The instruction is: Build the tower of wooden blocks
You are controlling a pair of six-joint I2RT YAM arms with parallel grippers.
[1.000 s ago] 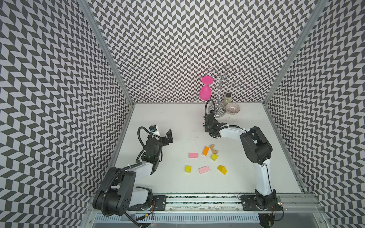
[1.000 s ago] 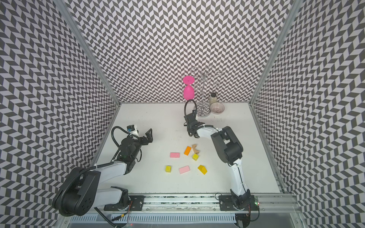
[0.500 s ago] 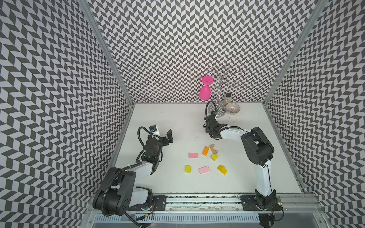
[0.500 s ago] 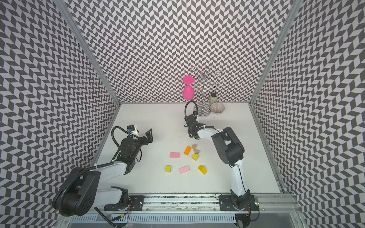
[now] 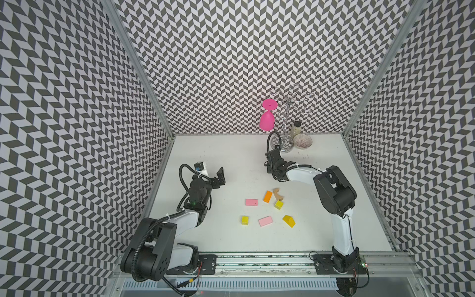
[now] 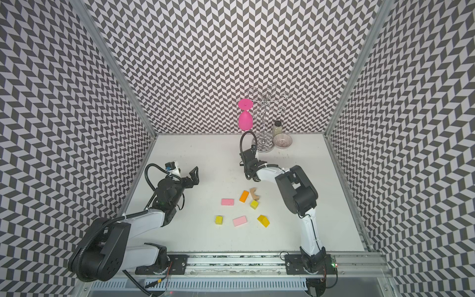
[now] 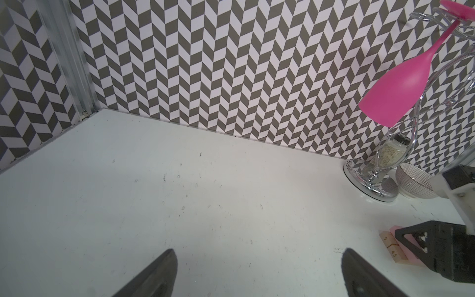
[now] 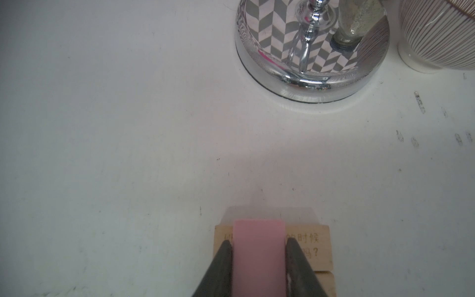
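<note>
Wood blocks point(image 5: 267, 196): seven loose; right claw point(image 8: 259, 241) clamps one pink bar point(image 8: 259, 264).

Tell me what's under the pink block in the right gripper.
Two tan bars lie side by side, crosswise under the pink block, which the right gripper holds. The block and the fingers cover their middles. Whether it rests on them I cannot tell.

Bright even overhead light, soft shadows, wrist views edge-distorted

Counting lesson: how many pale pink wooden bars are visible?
3 pink bars: one beside the orange bar; one between a yellow cube and yellow roof block; one in the right gripper, over tan bars. Others may be hidden.
</note>
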